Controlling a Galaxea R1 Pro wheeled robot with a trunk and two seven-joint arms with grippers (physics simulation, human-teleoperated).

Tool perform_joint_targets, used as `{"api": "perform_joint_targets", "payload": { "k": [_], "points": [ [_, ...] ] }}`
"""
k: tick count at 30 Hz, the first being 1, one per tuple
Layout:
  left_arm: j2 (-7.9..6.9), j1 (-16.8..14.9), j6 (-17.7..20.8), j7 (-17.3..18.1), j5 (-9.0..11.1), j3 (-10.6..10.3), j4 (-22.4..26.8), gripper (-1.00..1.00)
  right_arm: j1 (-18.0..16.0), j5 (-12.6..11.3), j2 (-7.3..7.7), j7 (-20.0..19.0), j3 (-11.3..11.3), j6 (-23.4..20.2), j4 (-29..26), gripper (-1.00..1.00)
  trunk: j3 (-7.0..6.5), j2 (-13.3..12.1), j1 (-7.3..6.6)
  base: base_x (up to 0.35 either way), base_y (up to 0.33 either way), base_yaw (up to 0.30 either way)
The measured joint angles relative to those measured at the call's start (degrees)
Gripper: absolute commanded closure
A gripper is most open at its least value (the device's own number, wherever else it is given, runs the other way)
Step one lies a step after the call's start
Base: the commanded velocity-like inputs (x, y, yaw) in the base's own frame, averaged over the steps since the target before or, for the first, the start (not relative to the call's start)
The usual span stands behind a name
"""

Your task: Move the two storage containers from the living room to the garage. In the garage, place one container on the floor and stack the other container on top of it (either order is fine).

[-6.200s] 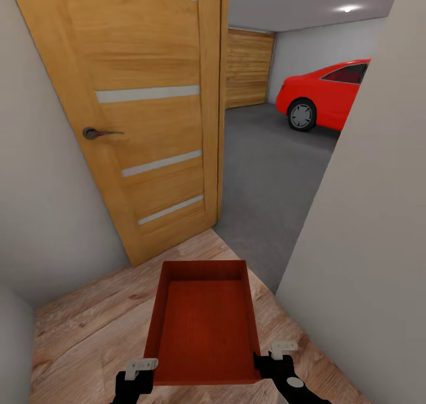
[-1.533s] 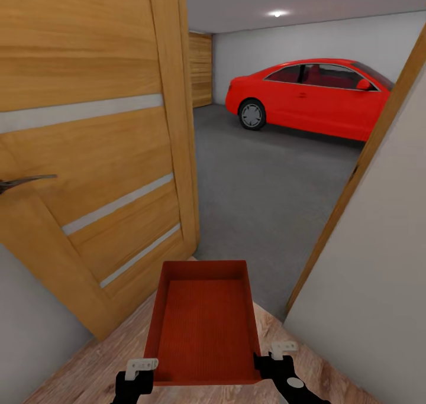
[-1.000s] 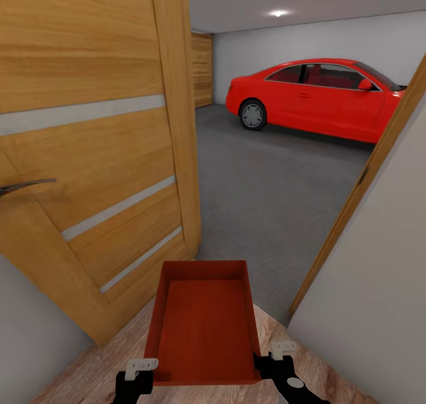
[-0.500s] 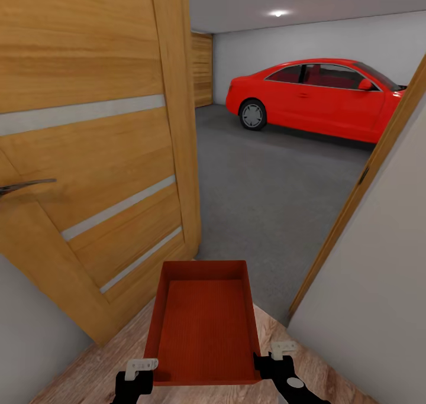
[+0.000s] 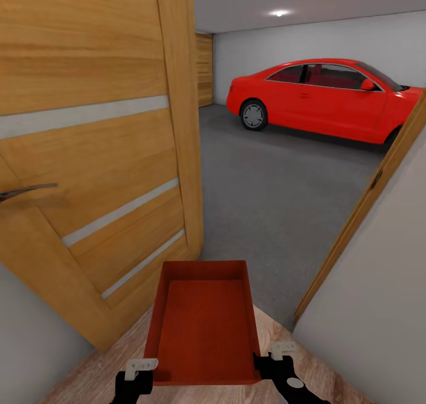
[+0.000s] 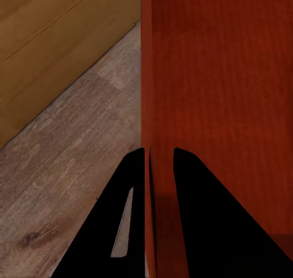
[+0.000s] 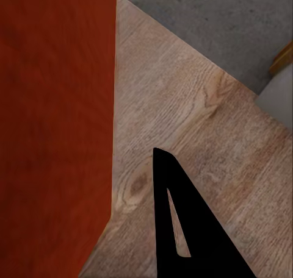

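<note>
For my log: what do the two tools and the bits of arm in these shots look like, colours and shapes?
In the head view, both the left tool and right tool have black bodies topped with small off-white brackets with dark holes; the right one carries a pale round disc. In the wrist views the fingers are flat black tapering wedges, some with a narrow slot. No cables or markings show.

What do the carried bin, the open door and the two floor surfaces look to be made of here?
Storage container: probably moulded plastic, matte orange-red, with thin straight walls and a finely ribbed bottom. Door: wood or wood veneer, going by the horizontal grain, with pale inset strips that may be frosted glass or metal. Near floor: light wood-look planks with visible knots. Garage floor: rough, dark grey, concrete-like.
</note>
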State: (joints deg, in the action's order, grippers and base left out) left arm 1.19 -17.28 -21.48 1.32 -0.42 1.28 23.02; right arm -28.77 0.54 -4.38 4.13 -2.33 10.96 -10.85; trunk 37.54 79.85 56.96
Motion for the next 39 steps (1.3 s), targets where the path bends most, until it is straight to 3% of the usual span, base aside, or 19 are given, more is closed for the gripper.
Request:
{"api": "perform_joint_targets", "payload": {
  "k": [11, 20, 39],
  "points": [
    [0.0, 0.0, 0.0, 0.0, 0.0, 0.0, 0.0, 1.0, 0.0, 0.0, 0.0, 0.0, 0.0, 0.0, 0.0, 1.0, 0.0, 0.0, 0.02, 0.053, 0.039, -0.007],
    [0.03, 0.0, 0.0, 0.0, 0.0, 0.0, 0.0, 1.0, 0.0, 0.0, 0.01, 0.0, 0.0, 0.0, 0.0, 1.0, -0.04, 0.0, 0.02, 0.001, 0.001, -0.191],
    [0.0, 0.0, 0.0, 0.0, 0.0, 0.0, 0.0, 1.0, 0.0, 0.0, 0.0, 0.0, 0.0, 0.0, 0.0, 1.0, -0.12, 0.0, 0.02, 0.072, 0.095, -0.074]
  ]
}}
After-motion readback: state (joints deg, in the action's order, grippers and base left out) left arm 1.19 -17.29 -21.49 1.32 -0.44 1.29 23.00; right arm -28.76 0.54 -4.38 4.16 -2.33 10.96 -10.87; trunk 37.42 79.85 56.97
